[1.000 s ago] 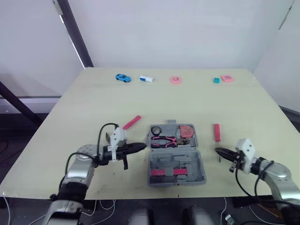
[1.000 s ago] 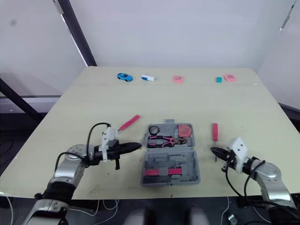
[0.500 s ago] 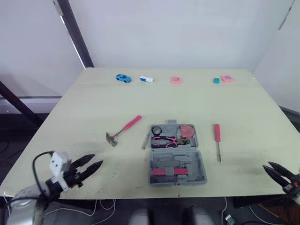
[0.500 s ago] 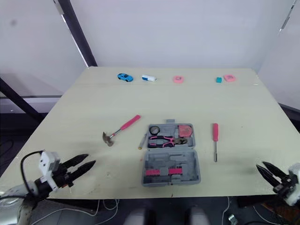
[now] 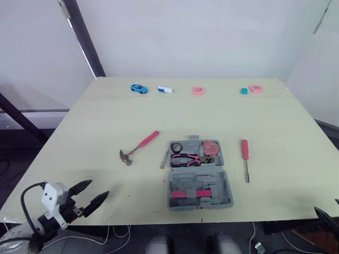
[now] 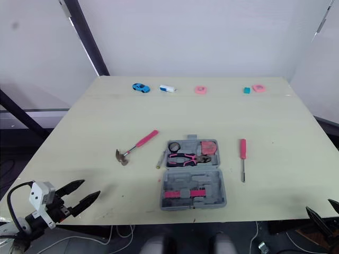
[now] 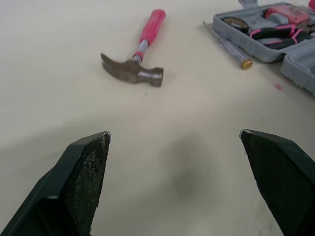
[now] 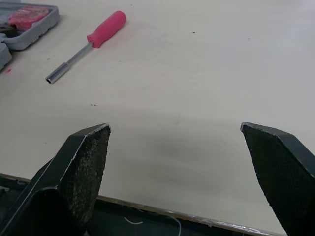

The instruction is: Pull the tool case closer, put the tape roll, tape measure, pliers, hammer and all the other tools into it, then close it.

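Plainly both gape: left gripper (image 5: 99,187), right gripper (image 8: 174,128) — well off the tool case (image 5: 200,188); the hammer (image 5: 140,146) left of it (head-heavy) may tip if handle-gripped.

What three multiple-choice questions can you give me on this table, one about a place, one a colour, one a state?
1. Where is the hammer relative to the case? A inside it. B on the table to its left. C to its right.
2. What colour is the handle of the screwdriver right of the case? A pink. B blue. C green.
3. The case is: A shut. B upside down. C open.
Answers: B, the hammer lies on bare table left of the case; A, the handle is pink; C, the lid lies flat, with the pliers showing inside.
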Controlling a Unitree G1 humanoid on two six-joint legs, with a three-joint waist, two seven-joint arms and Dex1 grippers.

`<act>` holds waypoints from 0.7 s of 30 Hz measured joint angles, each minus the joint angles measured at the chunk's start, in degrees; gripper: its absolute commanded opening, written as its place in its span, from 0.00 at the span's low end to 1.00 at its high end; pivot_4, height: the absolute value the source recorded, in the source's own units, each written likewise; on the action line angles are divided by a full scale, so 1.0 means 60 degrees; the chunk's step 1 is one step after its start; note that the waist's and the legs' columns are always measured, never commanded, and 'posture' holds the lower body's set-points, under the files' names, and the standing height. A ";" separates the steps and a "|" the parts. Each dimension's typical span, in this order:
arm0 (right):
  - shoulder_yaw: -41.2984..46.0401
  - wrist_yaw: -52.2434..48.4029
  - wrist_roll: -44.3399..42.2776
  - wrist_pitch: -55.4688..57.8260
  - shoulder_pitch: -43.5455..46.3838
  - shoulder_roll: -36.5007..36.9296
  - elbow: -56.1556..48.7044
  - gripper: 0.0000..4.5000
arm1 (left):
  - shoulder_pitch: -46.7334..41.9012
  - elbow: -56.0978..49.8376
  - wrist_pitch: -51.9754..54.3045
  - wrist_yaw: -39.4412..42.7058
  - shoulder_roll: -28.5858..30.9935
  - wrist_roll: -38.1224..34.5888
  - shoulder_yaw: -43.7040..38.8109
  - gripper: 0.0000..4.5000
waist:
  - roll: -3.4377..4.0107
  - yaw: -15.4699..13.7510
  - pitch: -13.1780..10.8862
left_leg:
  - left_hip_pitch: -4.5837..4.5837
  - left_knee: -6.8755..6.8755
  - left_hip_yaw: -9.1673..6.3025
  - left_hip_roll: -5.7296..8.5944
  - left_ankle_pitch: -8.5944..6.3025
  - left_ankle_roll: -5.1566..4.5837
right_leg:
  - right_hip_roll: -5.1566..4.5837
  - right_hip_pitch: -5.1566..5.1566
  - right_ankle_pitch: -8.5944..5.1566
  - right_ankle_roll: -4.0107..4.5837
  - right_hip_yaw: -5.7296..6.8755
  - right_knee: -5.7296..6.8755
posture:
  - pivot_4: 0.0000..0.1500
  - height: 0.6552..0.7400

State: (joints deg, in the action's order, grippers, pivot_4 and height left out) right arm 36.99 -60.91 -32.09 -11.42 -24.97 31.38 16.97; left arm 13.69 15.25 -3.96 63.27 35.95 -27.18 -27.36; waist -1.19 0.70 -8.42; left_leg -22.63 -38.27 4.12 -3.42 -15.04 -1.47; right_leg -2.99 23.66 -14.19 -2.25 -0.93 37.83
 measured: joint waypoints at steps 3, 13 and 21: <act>-0.0052 0.0004 0.0000 -0.0003 0.0092 -0.0001 -0.0131 0.99 | -0.0014 0.0000 0.0003 0.0008 0.0001 0.0002 0.0104 1.00 | 0.0000 0.0001 0.0000 | -0.0001 0.0003 0.0000 0.0000 0.0000 0.0000 | 0.0000 0.0000 0.0000 0.0000 0.0001 -0.0001 | 1.00 1.00; -0.0673 -0.0034 -0.0327 0.0847 -0.0139 -0.0069 -0.2075 0.99 | 0.0308 -0.1337 0.0759 -0.0221 -0.0112 -0.0020 0.0538 1.00 | 0.0003 -0.0022 -0.0001 | -0.0004 0.0004 -0.0002 -0.0001 0.0000 0.0000 | -0.0013 0.0001 0.0000 0.0000 0.0001 -0.0002 | 1.00 1.00; -0.1591 0.0453 -0.0551 0.2097 0.0590 0.0039 -0.4130 0.99 | -0.0286 -0.2910 0.1751 -0.1126 -0.0487 0.0003 0.1616 1.00 | 0.0005 -0.0043 -0.0003 | -0.0009 0.0002 -0.0006 0.0013 0.0000 -0.0001 | -0.0002 0.0000 0.0002 0.0000 0.0004 -0.0001 | 1.00 1.00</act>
State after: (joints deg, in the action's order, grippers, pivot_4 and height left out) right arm 27.44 -58.19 -35.40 1.16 -21.43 31.61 -7.81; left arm 11.97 -2.21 6.55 56.52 33.03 -27.16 -17.67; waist -1.16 0.44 -8.44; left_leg -22.69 -38.26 4.08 -3.35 -15.04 -1.48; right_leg -3.00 23.66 -14.17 -2.25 -0.90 37.83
